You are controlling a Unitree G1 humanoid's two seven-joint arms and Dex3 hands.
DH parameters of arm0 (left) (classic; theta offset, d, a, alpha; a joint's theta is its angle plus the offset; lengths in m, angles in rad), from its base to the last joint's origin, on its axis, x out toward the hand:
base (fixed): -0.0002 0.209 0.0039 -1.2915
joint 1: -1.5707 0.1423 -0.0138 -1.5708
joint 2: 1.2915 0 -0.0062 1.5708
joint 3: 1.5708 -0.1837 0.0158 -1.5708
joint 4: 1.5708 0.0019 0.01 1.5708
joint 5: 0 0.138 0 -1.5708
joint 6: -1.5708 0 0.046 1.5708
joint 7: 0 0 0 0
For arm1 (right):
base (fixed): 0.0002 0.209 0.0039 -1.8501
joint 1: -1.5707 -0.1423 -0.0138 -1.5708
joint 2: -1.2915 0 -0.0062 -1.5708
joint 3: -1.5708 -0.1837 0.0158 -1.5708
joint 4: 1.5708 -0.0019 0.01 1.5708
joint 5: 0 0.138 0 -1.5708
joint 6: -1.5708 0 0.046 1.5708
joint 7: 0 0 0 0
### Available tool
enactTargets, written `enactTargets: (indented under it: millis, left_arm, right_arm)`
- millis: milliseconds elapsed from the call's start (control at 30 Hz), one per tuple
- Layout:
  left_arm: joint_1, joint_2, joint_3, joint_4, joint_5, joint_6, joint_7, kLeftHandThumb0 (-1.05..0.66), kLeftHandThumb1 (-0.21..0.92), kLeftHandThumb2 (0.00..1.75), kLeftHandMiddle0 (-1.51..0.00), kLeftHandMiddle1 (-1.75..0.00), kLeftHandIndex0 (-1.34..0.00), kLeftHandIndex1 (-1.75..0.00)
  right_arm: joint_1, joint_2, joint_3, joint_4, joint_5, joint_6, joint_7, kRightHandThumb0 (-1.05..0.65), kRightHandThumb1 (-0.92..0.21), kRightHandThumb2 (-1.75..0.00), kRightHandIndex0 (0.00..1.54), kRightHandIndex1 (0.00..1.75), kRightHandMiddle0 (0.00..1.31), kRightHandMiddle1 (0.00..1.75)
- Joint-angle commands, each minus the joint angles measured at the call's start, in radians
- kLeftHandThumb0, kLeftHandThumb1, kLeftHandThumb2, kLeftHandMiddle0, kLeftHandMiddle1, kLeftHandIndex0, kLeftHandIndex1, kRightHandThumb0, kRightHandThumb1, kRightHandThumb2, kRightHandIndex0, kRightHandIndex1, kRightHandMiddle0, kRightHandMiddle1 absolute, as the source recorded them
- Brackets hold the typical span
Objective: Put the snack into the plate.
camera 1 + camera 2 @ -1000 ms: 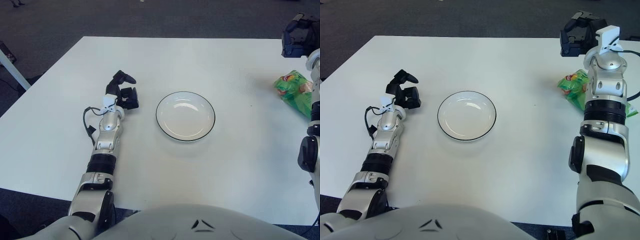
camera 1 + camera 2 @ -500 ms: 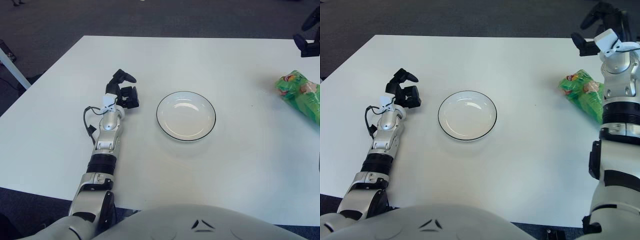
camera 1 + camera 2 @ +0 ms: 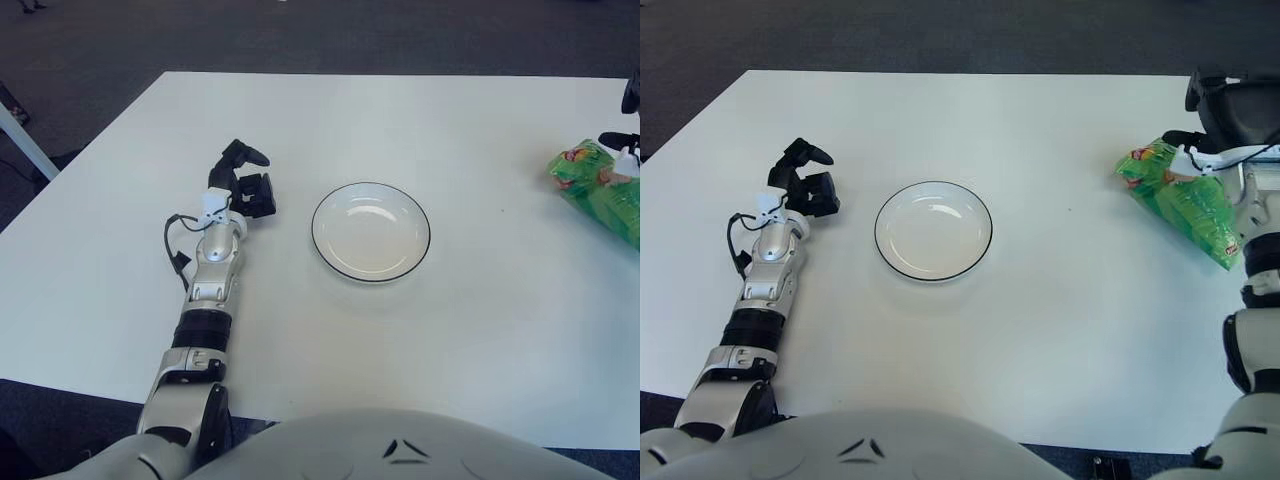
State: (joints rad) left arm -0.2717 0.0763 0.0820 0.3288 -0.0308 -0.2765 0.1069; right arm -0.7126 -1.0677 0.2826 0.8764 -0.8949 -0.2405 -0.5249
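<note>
The snack [image 3: 1180, 200] is a green crinkled bag lying flat near the table's right edge, well right of the plate. The white plate [image 3: 933, 230] with a thin dark rim sits in the middle of the table with nothing on it. My right hand [image 3: 1230, 105] hovers at the bag's far right end, with its dark fingers spread and one fingertip [image 3: 1172, 139] close to the bag's top corner. It holds nothing. My left hand [image 3: 805, 180] shows just left of the plate, relaxed and holding nothing.
The white table [image 3: 1040, 330] spreads wide around the plate and bag. Dark carpet lies beyond its far edge. The bag lies close to the right table edge.
My right hand has swung right and back toward me, from beyond the bag to just over its far end. The forearm no longer covers the bag. The left arm is still.
</note>
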Motion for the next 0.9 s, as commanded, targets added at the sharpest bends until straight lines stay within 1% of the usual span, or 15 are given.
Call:
enactTargets:
  millis: [0,33,67,133,167,200,333,400,567,733,867]
  left_arm:
    - [0.158,-0.065,-0.004,0.067,-0.009,0.018,0.011,-0.49,0.29,1.35,-1.37,-1.75,-0.64,-1.75]
    - [0.158,-0.065,-0.004,0.067,-0.008,0.018,0.010,-0.49,0.29,1.35,-1.36,-1.75,-0.64,-1.75]
    - [0.158,-0.066,-0.005,0.066,-0.007,0.018,0.010,-0.49,0.29,1.35,-1.36,-1.75,-0.64,-1.75]
    - [0.160,-0.065,-0.005,0.067,-0.007,0.016,0.007,-0.49,0.29,1.35,-1.36,-1.75,-0.63,-1.75]
    - [0.161,-0.064,-0.005,0.067,-0.007,0.015,0.006,-0.49,0.29,1.35,-1.36,-1.75,-0.63,-1.75]
    - [0.161,-0.063,-0.004,0.067,-0.007,0.015,0.004,-0.49,0.29,1.35,-1.36,-1.75,-0.63,-1.75]
    - [0.159,-0.058,-0.001,0.072,-0.009,0.014,-0.002,-0.49,0.30,1.34,-1.36,-1.75,-0.63,-1.75]
    - [0.158,-0.056,0.000,0.074,-0.010,0.015,-0.003,-0.49,0.30,1.34,-1.36,-1.75,-0.63,-1.75]
    - [0.152,-0.047,0.008,0.082,-0.014,0.021,-0.010,-0.49,0.30,1.34,-1.35,-1.75,-0.63,-1.75]
    - [0.142,-0.034,0.019,0.093,-0.019,0.022,-0.023,-0.49,0.30,1.34,-1.36,-1.75,-0.63,-1.75]
    - [0.132,-0.021,0.030,0.106,-0.022,0.012,-0.037,-0.50,0.28,1.37,-1.38,-1.75,-0.65,-1.75]
  right_arm:
    - [0.057,-0.059,-0.005,-0.095,-0.015,0.056,0.078,-0.89,-0.91,-0.75,0.06,1.24,0.02,1.32]
    - [0.092,-0.064,-0.022,-0.144,0.004,0.081,0.124,-0.90,-0.92,-0.76,0.05,1.21,0.01,1.29]
    - [0.119,-0.069,-0.035,-0.184,0.019,0.100,0.158,-0.93,-0.92,-0.78,0.03,1.13,0.01,1.21]
    - [0.158,-0.054,-0.074,-0.231,0.090,0.149,0.273,-0.95,-0.92,-0.80,0.01,1.02,0.00,1.12]
    - [0.170,-0.048,-0.087,-0.245,0.111,0.167,0.311,-0.97,-0.92,-0.83,0.01,0.88,0.00,1.04]
    - [0.182,-0.044,-0.098,-0.264,0.124,0.184,0.338,-0.98,-0.92,-0.84,0.01,0.78,0.00,0.98]
    - [0.250,-0.019,-0.150,-0.345,0.177,0.256,0.413,-1.00,-0.92,-0.88,0.00,0.60,0.00,0.87]
    - [0.267,-0.008,-0.169,-0.372,0.198,0.282,0.439,-1.02,-0.92,-0.89,0.00,0.49,0.00,0.78]
    - [0.310,0.015,-0.210,-0.449,0.239,0.342,0.498,-1.03,-0.92,-0.92,0.00,0.37,0.00,0.71]
    - [0.357,0.059,-0.251,-0.547,0.282,0.425,0.564,-1.04,-0.92,-0.95,0.00,0.30,0.00,0.65]
    - [0.375,0.085,-0.260,-0.617,0.286,0.494,0.616,-1.05,-0.92,-0.98,0.00,0.23,0.00,0.52]
